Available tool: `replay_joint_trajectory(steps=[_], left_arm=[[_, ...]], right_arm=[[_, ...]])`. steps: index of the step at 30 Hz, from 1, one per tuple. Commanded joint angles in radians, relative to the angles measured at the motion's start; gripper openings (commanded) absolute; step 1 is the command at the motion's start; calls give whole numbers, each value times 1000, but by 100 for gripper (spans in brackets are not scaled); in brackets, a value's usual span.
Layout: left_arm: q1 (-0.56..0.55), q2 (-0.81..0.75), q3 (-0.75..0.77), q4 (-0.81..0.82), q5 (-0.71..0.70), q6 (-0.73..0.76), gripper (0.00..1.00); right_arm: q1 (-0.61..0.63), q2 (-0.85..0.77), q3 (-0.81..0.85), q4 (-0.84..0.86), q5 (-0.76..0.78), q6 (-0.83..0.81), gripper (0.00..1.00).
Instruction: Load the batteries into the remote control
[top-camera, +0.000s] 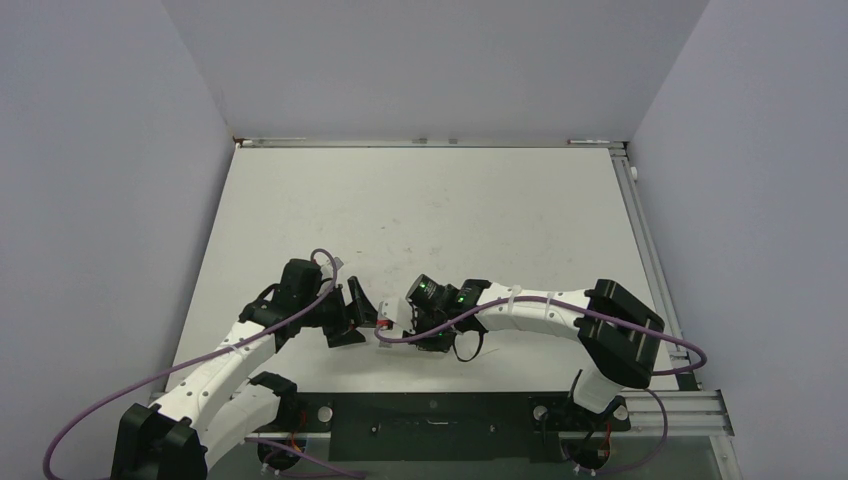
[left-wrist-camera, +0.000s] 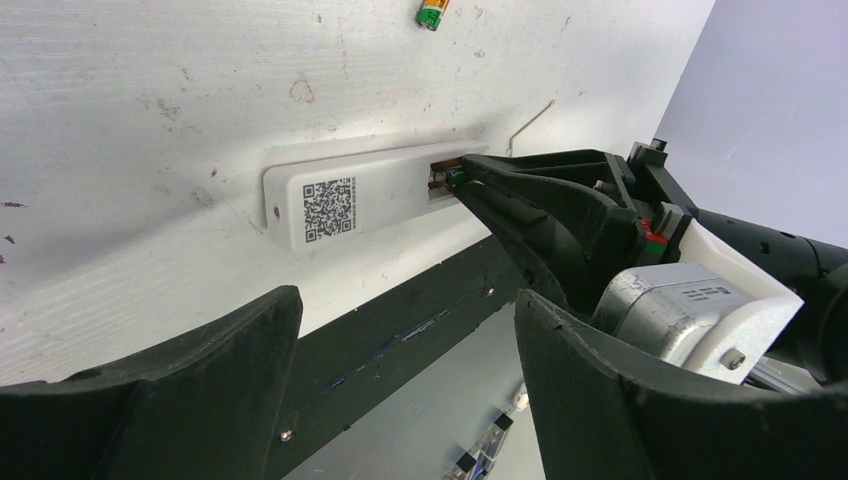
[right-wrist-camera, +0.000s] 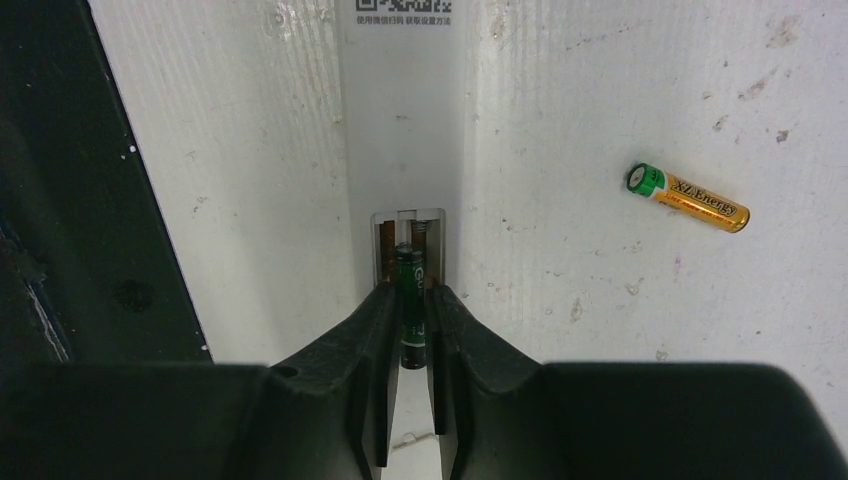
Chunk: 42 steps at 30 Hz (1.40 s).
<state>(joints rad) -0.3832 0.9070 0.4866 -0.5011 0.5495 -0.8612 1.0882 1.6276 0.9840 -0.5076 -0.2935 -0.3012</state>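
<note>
The white remote control lies on the table with its QR-code face up and its battery recess open at one end. My right gripper is shut on the dark battery, whose far end sits in the recess while its near end stays between the fingers. The gold-orange battery lies loose on the table to the right, and also shows in the left wrist view. My left gripper is open and empty, just short of the remote. In the top view both grippers meet near the front edge, left and right.
A black strip runs along the table's near edge, right beside the remote, and shows in the right wrist view. The white table stretches back to grey walls.
</note>
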Motion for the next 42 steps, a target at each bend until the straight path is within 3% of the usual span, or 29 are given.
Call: replay_joint_trajectory(steps=[1,17,35,42], left_arm=[[9,-13,1,12,-3,-2,75],[9,-8,9,15,3,-1,75],[9,-8,-6,25,2,-6,75],[9,-5,-33,49,0,-11,75]], right_arm=[[7,-7,2,40,26,8,18],[7,-32,7,40,84,18,13],[9,-126,7,57,64,75,22],[7,-220,-14,68,150,214,24]])
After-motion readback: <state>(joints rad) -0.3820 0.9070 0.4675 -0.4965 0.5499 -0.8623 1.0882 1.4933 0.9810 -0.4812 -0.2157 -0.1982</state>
